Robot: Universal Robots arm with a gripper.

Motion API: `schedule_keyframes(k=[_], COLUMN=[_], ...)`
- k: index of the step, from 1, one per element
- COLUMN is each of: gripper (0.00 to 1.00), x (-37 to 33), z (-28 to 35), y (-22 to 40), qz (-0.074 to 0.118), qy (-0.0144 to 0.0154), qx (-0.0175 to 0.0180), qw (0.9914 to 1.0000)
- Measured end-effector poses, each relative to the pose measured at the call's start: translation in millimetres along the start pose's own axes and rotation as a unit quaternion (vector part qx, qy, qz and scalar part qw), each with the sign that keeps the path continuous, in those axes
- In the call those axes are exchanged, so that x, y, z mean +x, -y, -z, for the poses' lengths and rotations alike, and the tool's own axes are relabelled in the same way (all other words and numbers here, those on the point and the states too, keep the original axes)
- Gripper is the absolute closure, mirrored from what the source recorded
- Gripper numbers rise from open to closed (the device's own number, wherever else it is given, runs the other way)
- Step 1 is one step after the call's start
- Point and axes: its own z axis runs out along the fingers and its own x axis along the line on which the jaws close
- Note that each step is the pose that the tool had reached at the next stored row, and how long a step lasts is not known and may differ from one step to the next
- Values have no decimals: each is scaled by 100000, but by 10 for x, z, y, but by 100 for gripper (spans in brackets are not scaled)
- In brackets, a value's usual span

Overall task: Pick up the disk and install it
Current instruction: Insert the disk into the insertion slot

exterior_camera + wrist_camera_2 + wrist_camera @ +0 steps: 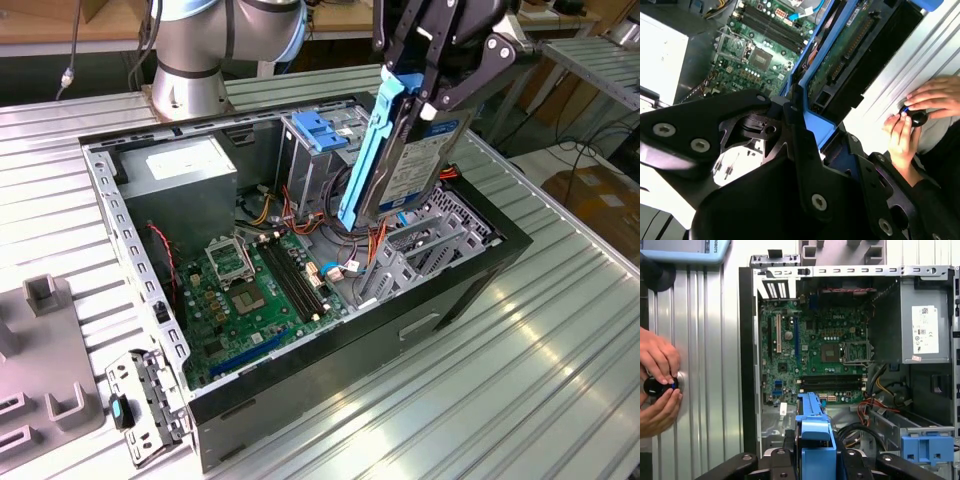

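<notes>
The disk [415,150] is held in the air over the open computer case [400,330], tilted steeply on edge, with its labelled face turned toward the exterior view's right. A blue side rail [362,160] is seen along the edge nearer the metal cage [320,130], whose top is blue plastic. The disk's lower end hangs above the bundle of cables just beside that cage; whether it touches anything there cannot be told.

The disk's upper end is gripped by the gripper [438,85], and the jaws are clamped on it from 2 sides. In the second wrist view the green circuit-board underside of the disk [850,55] is shown running away from the gripper [805,132]. In the first wrist view the blue rail [812,430] is seen edge-on between the black fingers [780,462].

The green motherboard [250,300] lies flat in the case floor, and a grey power supply [185,170] sits at the far corner. The case rests on a ribbed metal table [520,400]. Beside the case, 2 hands [657,357] of a person are placed on the table around a small black object [657,385].
</notes>
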Motion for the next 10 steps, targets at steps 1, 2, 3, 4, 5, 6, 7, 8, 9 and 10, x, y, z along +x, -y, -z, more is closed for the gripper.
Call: schedule_keyframes(k=[1,2,3,4,5,6,7,8,9,10], gripper=[63,63,63,63,63,63,63,63,63,63], x=[0,-1,-2,-1,-1,-2,-2,-2,-2,-2], z=[-3,-5,-4,-4,-5,-5,-5,-5,-5,-5], y=[21,38,48,48,48,48,48,48,49,49], qz=[-1,0,1,2,-3,-4,-4,-4,0,-2], qy=[-11,-15,-29,-31,-25,-23,-23,-19,-21,-20], qx=[1,-1,-1,-4,-3,-2,-3,-1,-2,-3], qw=[100000,100000,100000,100000,100000,100000,100000,100000,100000,100000])
